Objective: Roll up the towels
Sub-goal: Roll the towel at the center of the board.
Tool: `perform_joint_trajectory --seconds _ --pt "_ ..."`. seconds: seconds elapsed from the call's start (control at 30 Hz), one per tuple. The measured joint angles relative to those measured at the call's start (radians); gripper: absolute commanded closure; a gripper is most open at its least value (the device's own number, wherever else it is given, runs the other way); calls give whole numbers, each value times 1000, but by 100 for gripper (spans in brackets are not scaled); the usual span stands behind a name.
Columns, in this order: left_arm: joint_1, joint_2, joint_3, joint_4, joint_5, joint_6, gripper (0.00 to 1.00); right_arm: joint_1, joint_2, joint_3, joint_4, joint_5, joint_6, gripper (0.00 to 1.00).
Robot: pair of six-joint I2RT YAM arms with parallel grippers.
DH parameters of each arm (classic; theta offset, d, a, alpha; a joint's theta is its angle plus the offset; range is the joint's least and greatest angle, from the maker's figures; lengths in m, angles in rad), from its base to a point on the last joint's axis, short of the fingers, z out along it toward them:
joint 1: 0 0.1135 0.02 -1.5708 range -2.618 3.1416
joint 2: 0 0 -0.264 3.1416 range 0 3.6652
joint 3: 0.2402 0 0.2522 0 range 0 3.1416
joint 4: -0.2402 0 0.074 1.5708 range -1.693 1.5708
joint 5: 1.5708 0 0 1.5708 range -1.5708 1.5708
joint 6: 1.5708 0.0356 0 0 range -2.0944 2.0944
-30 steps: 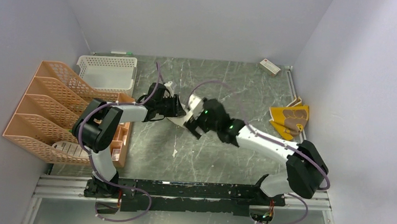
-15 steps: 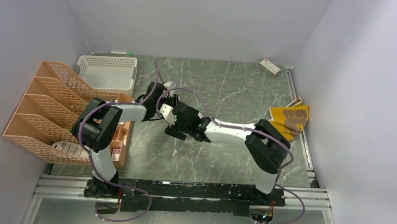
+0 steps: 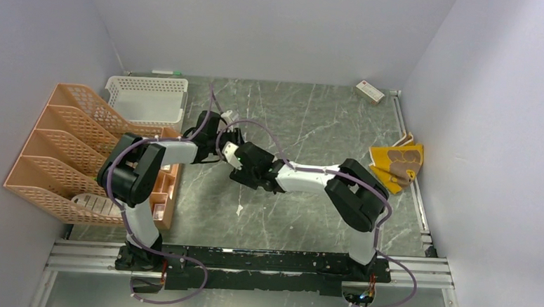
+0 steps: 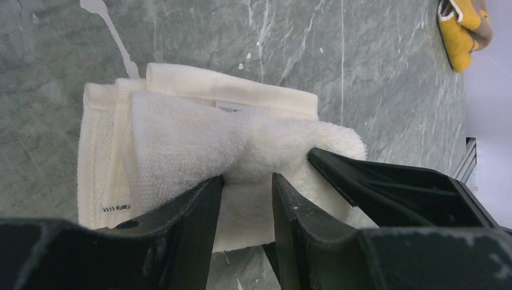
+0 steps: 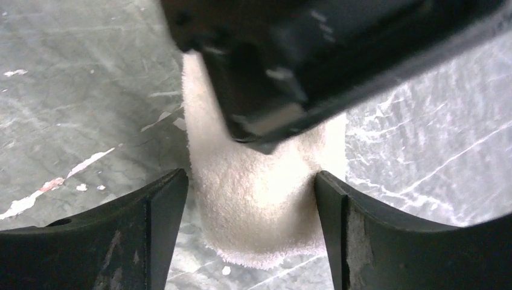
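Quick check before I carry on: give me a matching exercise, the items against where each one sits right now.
Items:
1 off-white towel
2 yellow towel
3 small box
4 white basket

Places:
A far right corner of the table
B far left corner
C mid-table, pinched in the left gripper
D at the right edge

Pairs: 1-C, 2-D, 3-A, 4-B

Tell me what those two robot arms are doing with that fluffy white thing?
They are working on the white towel. The left pincer pinches a fold of it, and the right pincer stands open around one end, a finger on each side. The towel looks folded and bunched, not a neat roll yet. The yellow towel lies crumpled off to the side, with nothing touching it.
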Motion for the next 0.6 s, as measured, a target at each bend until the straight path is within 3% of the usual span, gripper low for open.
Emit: perform_joint_trajectory --seconds 0.2,0.4,0.6 --pt "20 0 23 -36 24 8 50 -90 -13 -21 21 -146 58 57" --pt "124 -82 61 -111 35 8 48 -199 -56 -56 59 -364 142 63" --pt "177 -268 84 -132 3 0 47 -329 -91 -82 86 -604 257 68"
